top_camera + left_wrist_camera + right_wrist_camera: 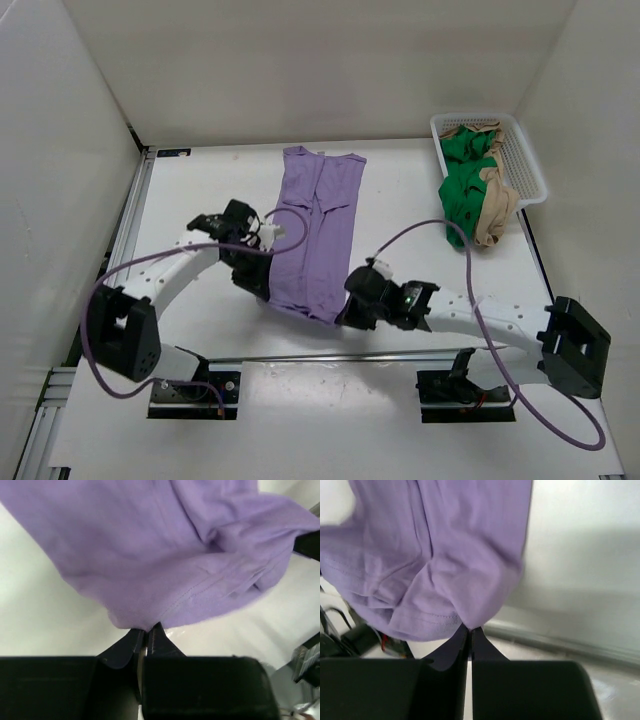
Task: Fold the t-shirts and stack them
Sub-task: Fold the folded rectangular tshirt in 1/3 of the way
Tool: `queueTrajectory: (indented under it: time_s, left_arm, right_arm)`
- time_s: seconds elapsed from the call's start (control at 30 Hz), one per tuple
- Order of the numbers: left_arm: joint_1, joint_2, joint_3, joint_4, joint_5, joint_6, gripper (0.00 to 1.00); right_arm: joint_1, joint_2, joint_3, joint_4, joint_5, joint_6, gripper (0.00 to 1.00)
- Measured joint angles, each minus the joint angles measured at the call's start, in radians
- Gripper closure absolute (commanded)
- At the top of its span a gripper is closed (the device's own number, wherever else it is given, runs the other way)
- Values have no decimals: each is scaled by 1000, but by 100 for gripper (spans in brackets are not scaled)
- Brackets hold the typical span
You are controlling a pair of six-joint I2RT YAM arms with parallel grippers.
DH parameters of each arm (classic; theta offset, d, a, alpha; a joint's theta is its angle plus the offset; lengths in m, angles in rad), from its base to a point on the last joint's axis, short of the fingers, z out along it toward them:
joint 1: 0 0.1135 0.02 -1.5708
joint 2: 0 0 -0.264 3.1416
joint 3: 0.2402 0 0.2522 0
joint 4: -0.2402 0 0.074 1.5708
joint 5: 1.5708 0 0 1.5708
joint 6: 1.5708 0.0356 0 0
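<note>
The lavender t-shirt (312, 232) lies lengthwise down the middle of the table as a long narrow strip, its near end lifted. My left gripper (257, 283) is shut on the near left edge of it, the cloth (165, 555) pinched at the fingertips. My right gripper (342, 318) is shut on the near right corner, the hem (435, 560) bunched above the fingertips. The green t-shirt (462, 190) and the tan t-shirt (493, 210) lie crumpled in the basket at the back right, spilling over its near rim.
A white mesh basket (526, 158) stands at the back right by the wall. White walls close the table on three sides. A metal rail (130, 225) runs along the left edge and another along the near edge.
</note>
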Motion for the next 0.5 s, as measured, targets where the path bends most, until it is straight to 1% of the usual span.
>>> queueTrajectory:
  time_s: [0.07,0.17,0.33,0.4,0.5]
  left_arm:
    - [22,67,99,-32,-2,0,90]
    - [55,214,278,-63,-6,0,90]
    - [105,436,537,-87,-27,0,90]
    - [128,499,600,-87,-33,0,90]
    - [160,567,654,-82,-34,0,90]
  right_arm:
    - [-91,2,43,-27,-6,-72,100]
    - [-222,51,140,-66,-34,-200,100]
    - [-425,259,373,-89,-109,-406,100]
    - [-484,349,468,-98,-136,-467,100]
    - [-547,479,588,-98,-179,-538,100]
